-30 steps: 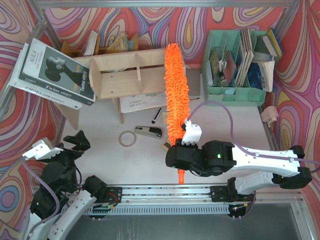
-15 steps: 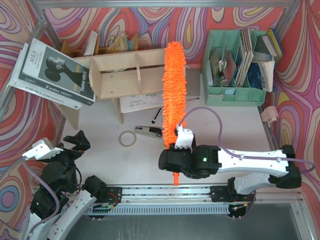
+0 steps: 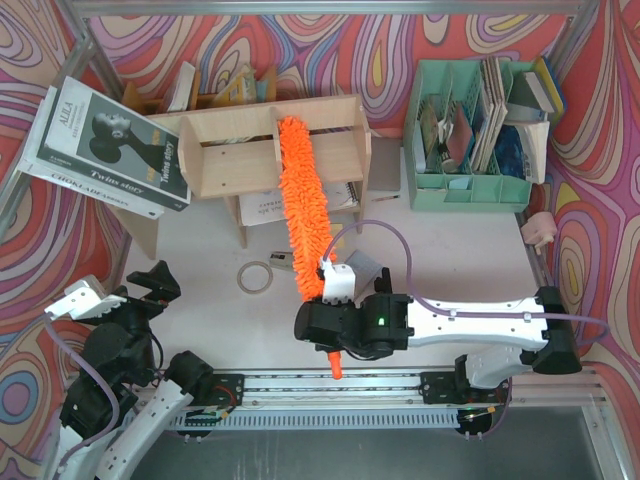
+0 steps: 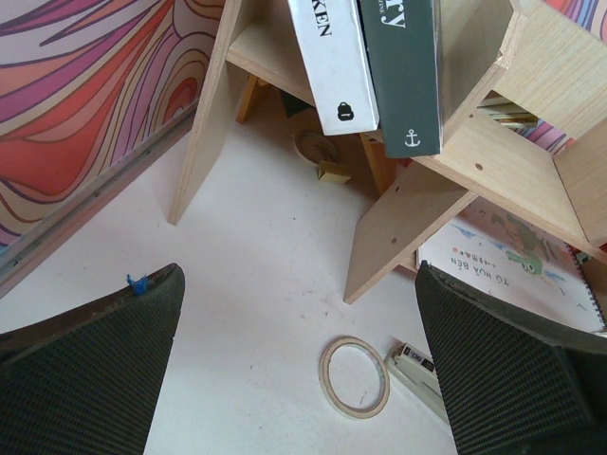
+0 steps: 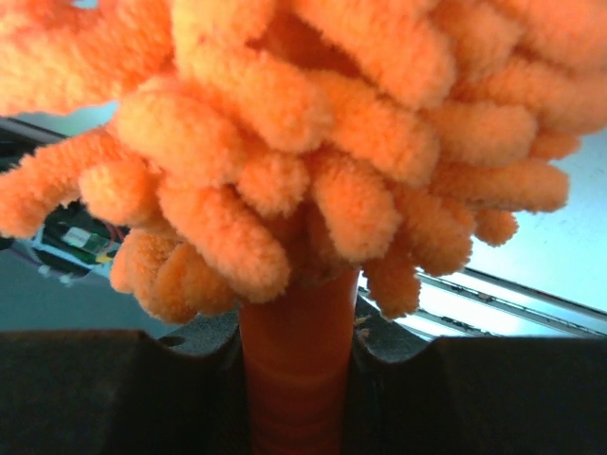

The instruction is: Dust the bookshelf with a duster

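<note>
Two arms, two pincers. The left pincer (image 4: 299,379) hangs well above the table's (image 3: 200,250) near-left corner, jaws spread wide with nothing between them; its fingers (image 4: 90,379) are black with a woven-looking texture.

Two books (image 3: 110,145) lean on the bookshelf's left end, one with a white spine and one dark. The cover reads "ALBA" and "Twins story". In the left wrist view the spine ends read "KEN" and "ry", with a small bag logo and an anchor logo.

One bookshelf (image 3: 240,150): light plywood, flat boards, slanted legs, upright dividers. It stands mid-left at the back of the table. A spiral-bound booklet (image 3: 270,207) lies under it, print too partial to read. One thin tape ring (image 3: 255,277) lies flat on the table in front of the shelf.

One duster (image 3: 305,215): bright orange, fat chenille noodles, smooth orange plastic handle. It runs from the right pincer (image 3: 328,318) up and slightly left. Its fluffy head lies across the bookshelf's middle, tip at the top board just beside a divider. The right pincer is clamped on the handle just below the fluff, as the right wrist view shows.

One mint-green slotted plastic organiser (image 3: 465,190) at far right, stuffed with papers and books.
</note>
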Tool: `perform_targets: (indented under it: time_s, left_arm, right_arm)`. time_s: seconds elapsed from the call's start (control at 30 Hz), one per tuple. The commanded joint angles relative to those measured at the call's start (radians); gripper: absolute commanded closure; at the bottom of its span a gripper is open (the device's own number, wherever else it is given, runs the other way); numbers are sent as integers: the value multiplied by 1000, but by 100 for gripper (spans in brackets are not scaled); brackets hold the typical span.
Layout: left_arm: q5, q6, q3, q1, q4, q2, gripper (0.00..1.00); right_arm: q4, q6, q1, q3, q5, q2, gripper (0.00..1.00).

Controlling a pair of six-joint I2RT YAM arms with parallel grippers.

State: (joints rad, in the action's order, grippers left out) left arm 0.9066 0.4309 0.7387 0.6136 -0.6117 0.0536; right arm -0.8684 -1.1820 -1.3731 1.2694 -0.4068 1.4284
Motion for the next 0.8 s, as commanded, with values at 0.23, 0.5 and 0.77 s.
perform_targets:
  time_s: [0.23,0.5,0.77]
  left_arm:
    - [21,3,8,-5,-5,-14,2]
    - [21,3,8,-5,-4,-8,2]
    - [20,5,8,-5,-6,-11,2]
  right_arm:
    - [69,105,2,76,-61,-30,100]
    - [58,71,2,36,-68,-60,100]
    - [72,-8,2,-72,-7,-48,100]
